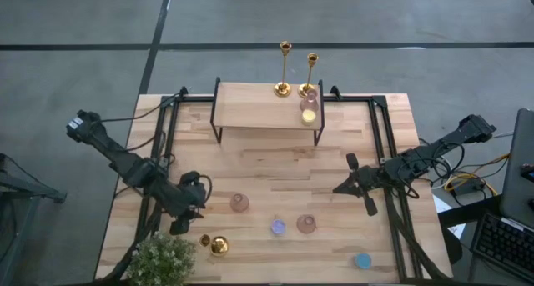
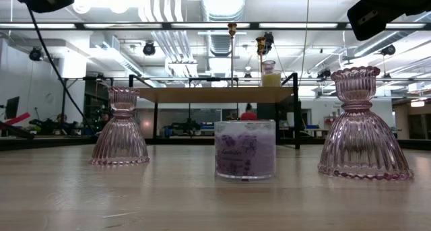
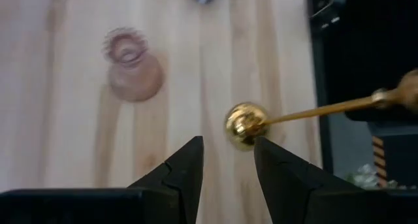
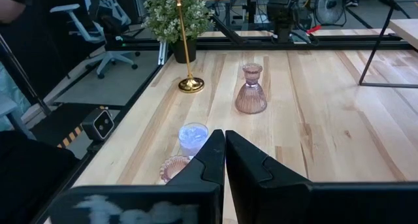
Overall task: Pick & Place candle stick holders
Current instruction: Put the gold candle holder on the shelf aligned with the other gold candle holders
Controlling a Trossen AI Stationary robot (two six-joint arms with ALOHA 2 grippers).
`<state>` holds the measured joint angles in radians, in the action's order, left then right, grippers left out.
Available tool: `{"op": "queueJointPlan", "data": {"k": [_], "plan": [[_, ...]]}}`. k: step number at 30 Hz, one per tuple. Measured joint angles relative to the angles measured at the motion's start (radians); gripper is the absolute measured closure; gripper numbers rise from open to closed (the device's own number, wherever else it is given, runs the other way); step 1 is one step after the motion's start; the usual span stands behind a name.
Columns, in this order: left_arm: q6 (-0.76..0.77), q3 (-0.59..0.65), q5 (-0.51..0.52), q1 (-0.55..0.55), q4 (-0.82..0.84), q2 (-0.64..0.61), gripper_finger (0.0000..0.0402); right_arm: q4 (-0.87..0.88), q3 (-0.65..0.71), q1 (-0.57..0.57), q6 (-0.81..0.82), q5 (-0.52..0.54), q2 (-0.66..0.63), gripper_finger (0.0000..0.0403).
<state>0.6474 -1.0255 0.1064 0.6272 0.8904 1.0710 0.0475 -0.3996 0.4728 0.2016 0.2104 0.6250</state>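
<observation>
Target object: one shiny gold metal candle stick holder (image 1: 219, 245) with a round domed base and thin stem stands upright on the wooden table (image 1: 275, 165), lower left of the high view, just beside the green potted plant (image 1: 163, 259).
Placed holders: two matching gold candle stick holders (image 1: 284, 69) stand at the back edge of the raised wooden shelf (image 1: 254, 107), top centre of the high view.
Left gripper (image 3: 228, 160): positioned well above the table near the target holder, lower left of the high view; fingers are parted with a narrow gap and hold nothing. The wrist view shows the gold base beyond the fingertips.
Right gripper (image 4: 225, 145): waits at the right centre of the high view; fingers are pressed together, empty.
Surroundings: two pink ribbed glass holders (image 1: 239, 203), a purple candle in a clear glass (image 1: 278, 227) and a blue round candle (image 1: 363, 259) sit across the lower table; a yellow candle (image 1: 309, 115) rests on the shelf.
Risk 1: the tall thin stem makes the holder likely to tip if a finger strikes it off-centre.
Risk 2: the polished metal may slip in a loose grip during the lift.
Risk 3: the plant leaves close by may snag the arm.
Markings: faint print shows on the purple candle glass in the low view; it cannot be read.
</observation>
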Motion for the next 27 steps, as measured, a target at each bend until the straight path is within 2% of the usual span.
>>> {"op": "queueJointPlan", "data": {"k": [13, 23, 27], "plan": [[0.059, 0.149, 0.001, 0.147, -0.301, 0.003, 0.0262, 0.0, 0.0, 0.0, 0.0, 0.0, 0.0, 0.0394], [0.031, 0.301, 0.004, 0.16, -0.629, 0.003, 0.0262, 0.0, 0.0, 0.0, 0.0, 0.0, 0.0, 0.0394], [0.084, 0.359, 0.006, 0.16, -0.74, 0.003, 0.0262, 0.0, 0.0, 0.0, 0.0, 0.0, 0.0, 0.0394]]}}
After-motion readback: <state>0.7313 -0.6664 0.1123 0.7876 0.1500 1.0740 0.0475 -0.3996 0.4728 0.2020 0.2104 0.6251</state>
